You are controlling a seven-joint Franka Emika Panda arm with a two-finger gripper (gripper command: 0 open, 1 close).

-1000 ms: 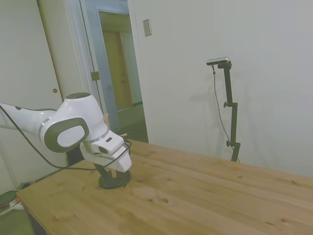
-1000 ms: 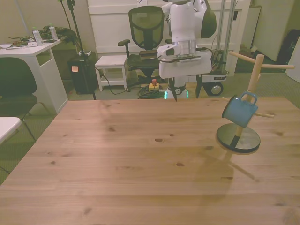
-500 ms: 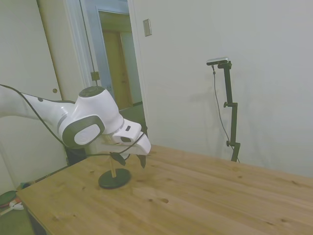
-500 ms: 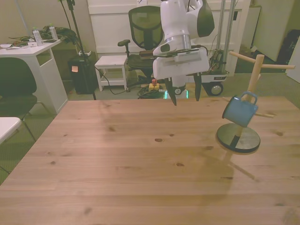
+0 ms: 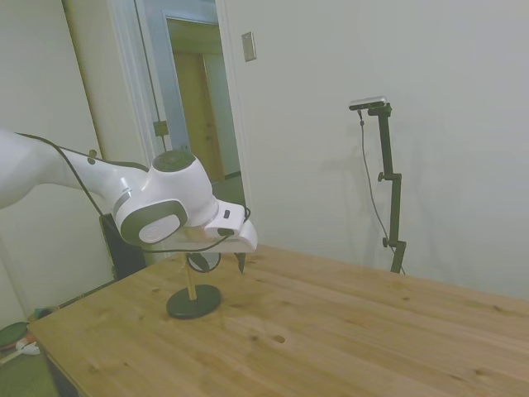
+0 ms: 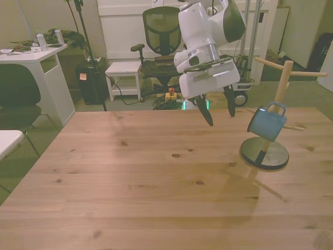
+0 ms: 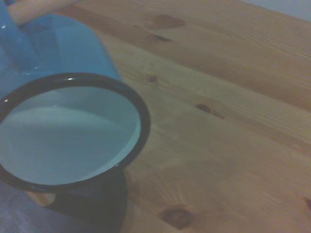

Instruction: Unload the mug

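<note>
The blue-grey mug (image 6: 266,124) hangs tilted by its handle on a low peg of the wooden stand (image 6: 281,83), just above the stand's dark round base (image 6: 264,154). My gripper (image 6: 219,112) hovers over the table to the front view's left of the mug, a short gap away. It is tilted and open, with nothing between its fingers. From the side, the gripper (image 5: 236,264) is beside the mug's dark rim (image 5: 204,261), above the base (image 5: 194,302). The wrist view looks into the mug's (image 7: 63,141) white inside from close by.
The wooden table (image 6: 156,182) stretches wide toward the front view's left and toward the camera. The stand's upper pegs (image 6: 304,74) stick out above the mug. Behind the table stand an office chair (image 6: 162,31), a white stool (image 6: 124,67) and a white desk (image 6: 31,57).
The arm has swung toward the front view's right and come closer to the mug, tilting the gripper. The fingers stay apart. The mug and stand have not moved.
</note>
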